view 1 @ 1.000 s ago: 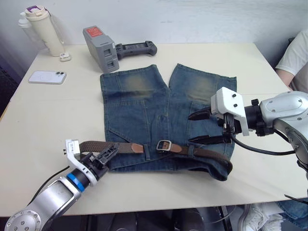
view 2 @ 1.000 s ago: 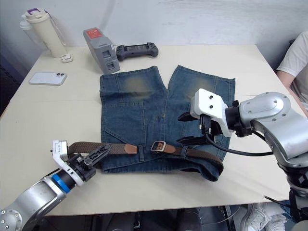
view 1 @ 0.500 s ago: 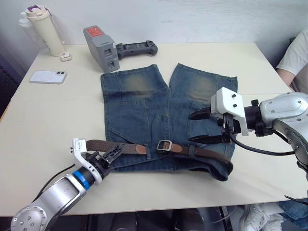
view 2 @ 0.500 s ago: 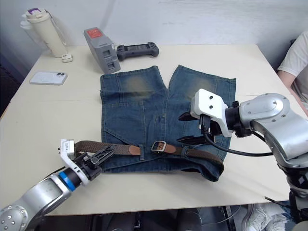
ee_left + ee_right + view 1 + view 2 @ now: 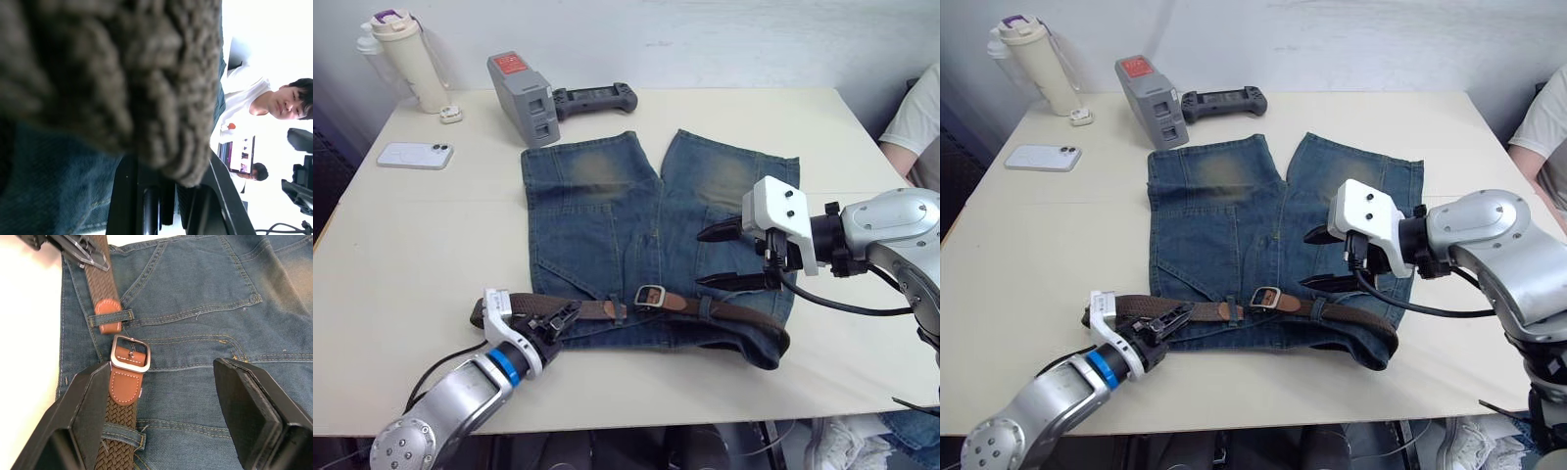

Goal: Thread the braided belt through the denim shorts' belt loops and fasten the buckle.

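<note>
The denim shorts (image 5: 626, 215) lie flat on the table, waistband toward the front edge. The braided belt (image 5: 734, 313) runs along that waistband. Its tan leather tip (image 5: 108, 316) lies under one of the belt loops (image 5: 111, 318), just short of the buckle (image 5: 649, 295). The belt's left end curls back in a fold (image 5: 481, 311). My left gripper (image 5: 558, 319) is shut on the braided belt at the waistband's left side. My right gripper (image 5: 715, 258) hovers open above the shorts, to the right of the buckle (image 5: 129, 352), with nothing between its fingers (image 5: 254, 411).
At the back left stand a cream bottle (image 5: 401, 59), a white phone (image 5: 414, 155), a grey box (image 5: 524, 98) and a black controller (image 5: 592, 96). A person's sleeve (image 5: 915, 117) shows at the right edge. The table's front edge (image 5: 656, 416) is close in front of the waistband.
My left gripper has slid right along the waistband with the belt, and the tan tip has moved toward the buckle and under a loop. The right gripper has stayed put.
</note>
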`<action>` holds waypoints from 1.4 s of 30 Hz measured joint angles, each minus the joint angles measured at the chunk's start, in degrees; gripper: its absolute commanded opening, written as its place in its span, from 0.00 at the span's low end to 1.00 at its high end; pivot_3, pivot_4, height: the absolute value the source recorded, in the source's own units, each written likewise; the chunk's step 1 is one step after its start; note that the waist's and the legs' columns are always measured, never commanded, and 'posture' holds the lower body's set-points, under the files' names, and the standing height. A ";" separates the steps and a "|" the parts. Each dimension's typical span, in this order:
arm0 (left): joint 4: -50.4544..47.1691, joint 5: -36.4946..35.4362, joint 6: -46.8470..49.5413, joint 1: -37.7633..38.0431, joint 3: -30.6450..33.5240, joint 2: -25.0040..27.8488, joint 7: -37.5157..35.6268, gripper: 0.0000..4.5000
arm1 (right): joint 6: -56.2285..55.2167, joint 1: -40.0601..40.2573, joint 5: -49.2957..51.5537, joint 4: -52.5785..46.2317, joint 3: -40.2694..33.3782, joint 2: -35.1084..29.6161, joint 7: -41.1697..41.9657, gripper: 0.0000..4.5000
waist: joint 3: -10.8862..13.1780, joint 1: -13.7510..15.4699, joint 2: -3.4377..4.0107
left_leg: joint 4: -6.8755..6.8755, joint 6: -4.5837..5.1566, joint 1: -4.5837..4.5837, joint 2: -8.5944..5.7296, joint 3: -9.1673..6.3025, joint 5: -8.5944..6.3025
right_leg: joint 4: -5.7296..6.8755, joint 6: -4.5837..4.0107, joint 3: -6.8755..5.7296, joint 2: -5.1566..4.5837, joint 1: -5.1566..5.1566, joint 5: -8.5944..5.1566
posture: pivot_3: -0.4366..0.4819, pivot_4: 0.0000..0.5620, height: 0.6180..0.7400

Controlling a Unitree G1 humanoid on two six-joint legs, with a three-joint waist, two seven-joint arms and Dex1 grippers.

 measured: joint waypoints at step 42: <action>12.56 -0.32 16.31 -20.48 -14.70 7.01 2.36 0.00 | 7.91 3.83 4.46 -7.89 -1.54 -3.80 -3.39 0.79 | -0.03 0.07 0.09 | 0.10 0.06 0.02 -0.02 -0.06 -0.04 | -0.07 0.12 -0.02 0.03 0.12 0.07 | 0.48 0.27 0.27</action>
